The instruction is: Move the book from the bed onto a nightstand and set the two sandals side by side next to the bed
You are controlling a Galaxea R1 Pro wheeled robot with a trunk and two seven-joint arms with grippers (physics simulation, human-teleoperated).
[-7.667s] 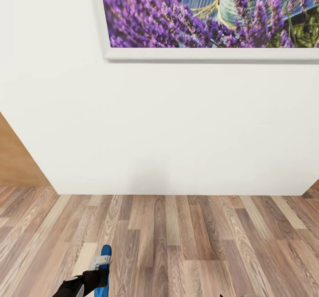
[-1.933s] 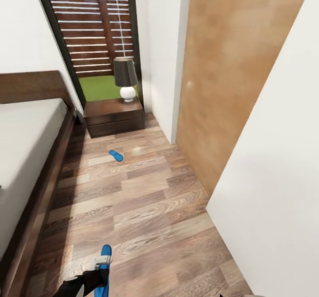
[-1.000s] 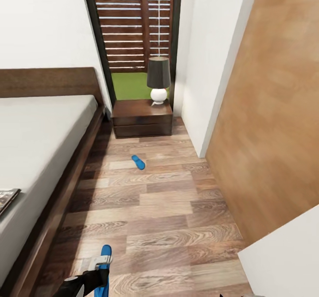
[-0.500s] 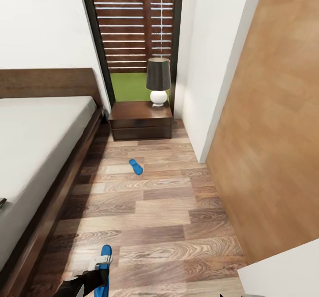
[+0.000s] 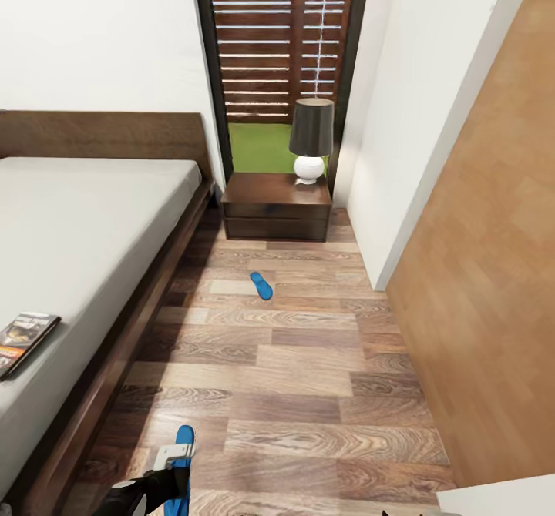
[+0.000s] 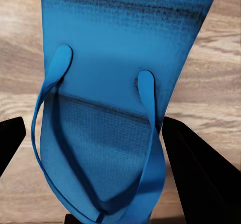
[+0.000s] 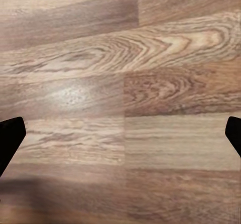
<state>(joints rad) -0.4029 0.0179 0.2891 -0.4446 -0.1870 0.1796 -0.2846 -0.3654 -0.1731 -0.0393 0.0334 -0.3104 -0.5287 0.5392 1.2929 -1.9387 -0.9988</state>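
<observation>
Fingers (image 6: 201, 179) of left gripper (image 5: 179, 454): clamped on one blue sandal (image 6: 115, 98), sole lying between them. Right gripper (image 7: 120, 133): fingertips spread wide over floor (image 7: 120, 58). Second sandal (image 5: 262, 286): floor, near nightstand (image 5: 276, 206). Book (image 5: 23, 335): bed (image 5: 85, 223) edge.

I see the wood-plank floor (image 5: 308, 377) with one blue sandal (image 5: 261, 286) lying flat toward twelve o'clock. At nine o'clock the bed (image 5: 85, 223) carries the book (image 5: 23, 333) near its edge. The nightstand (image 5: 276, 206) at twelve holds a lamp (image 5: 311, 140).
</observation>
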